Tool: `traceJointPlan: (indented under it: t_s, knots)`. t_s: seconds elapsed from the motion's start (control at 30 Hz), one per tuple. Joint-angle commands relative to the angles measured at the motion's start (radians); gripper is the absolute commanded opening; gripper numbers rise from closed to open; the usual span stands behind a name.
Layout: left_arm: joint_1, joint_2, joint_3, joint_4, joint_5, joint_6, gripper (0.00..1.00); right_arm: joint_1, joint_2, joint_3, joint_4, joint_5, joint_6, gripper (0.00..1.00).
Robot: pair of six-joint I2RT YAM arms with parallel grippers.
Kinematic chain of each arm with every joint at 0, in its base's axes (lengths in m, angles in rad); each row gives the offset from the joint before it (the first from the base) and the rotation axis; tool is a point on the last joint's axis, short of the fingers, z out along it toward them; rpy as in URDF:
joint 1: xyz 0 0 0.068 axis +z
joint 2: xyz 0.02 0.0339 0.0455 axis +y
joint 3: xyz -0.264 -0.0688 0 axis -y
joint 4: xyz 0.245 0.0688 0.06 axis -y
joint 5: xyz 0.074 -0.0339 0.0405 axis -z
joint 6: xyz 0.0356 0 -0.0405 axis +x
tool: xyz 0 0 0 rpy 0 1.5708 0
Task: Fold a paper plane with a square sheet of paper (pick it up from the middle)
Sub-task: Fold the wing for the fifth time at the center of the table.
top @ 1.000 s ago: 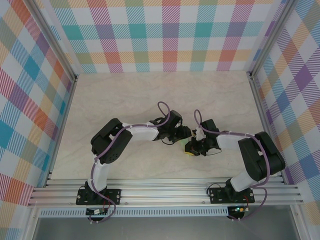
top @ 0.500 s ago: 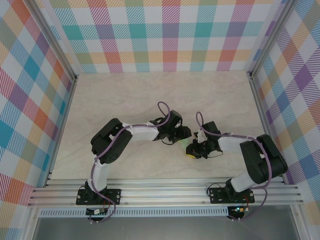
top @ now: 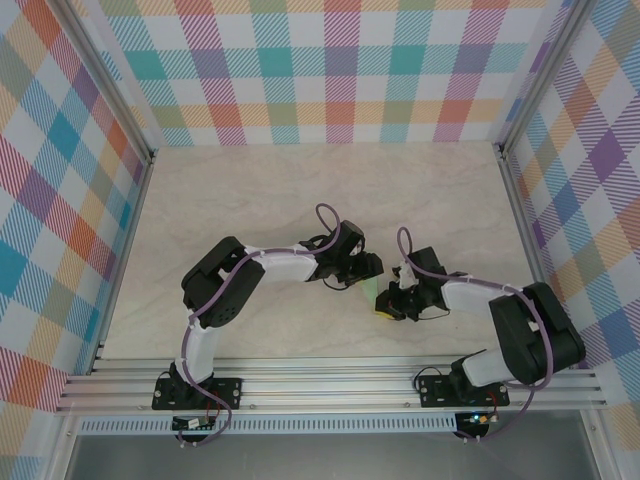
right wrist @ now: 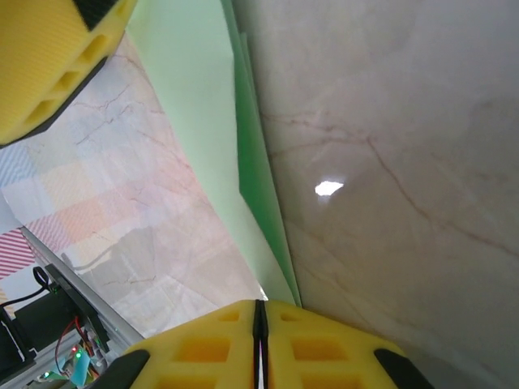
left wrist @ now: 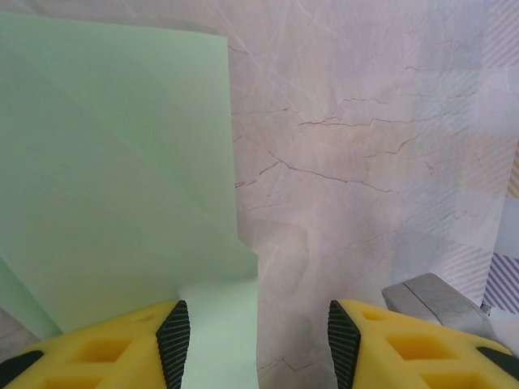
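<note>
At centre frame of the top view, above the marbled bench (top: 250, 200), hangs the folded mint sheet of paper (left wrist: 105, 178); left end effector (left wrist: 255, 344) gapes astride its edge, right end effector (right wrist: 259, 320) pinches its corner.

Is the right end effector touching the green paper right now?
Touching. In the right wrist view, the green paper narrows down into the closed fingertips of the right end effector, with no gap there.

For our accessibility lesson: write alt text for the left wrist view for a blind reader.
A pale mint-green folded paper sheet with a diagonal crease covers the left half, over a marbled beige tabletop. The left gripper, yellow with black pads, stands open at the bottom, paper between its jaws.
</note>
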State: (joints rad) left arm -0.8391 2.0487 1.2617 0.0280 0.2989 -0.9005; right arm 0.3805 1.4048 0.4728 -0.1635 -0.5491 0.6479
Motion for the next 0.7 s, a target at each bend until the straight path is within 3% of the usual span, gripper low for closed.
traceJointPlan:
  t_s: [0.0, 0.23, 0.67]
  knots:
    - [0.015, 0.021, 0.015, -0.025, -0.008, 0.000, 0.51, 0.003, -0.049, 0.035, -0.064, 0.003, 0.000, 0.12]
    - [0.014, 0.026, 0.016, -0.020, -0.006, -0.001, 0.51, 0.004, 0.025, 0.108, 0.014, -0.031, 0.021, 0.13]
    - [0.016, 0.010, 0.027, -0.026, 0.004, 0.006, 0.52, 0.003, 0.207, 0.048, 0.020, 0.072, 0.011, 0.09]
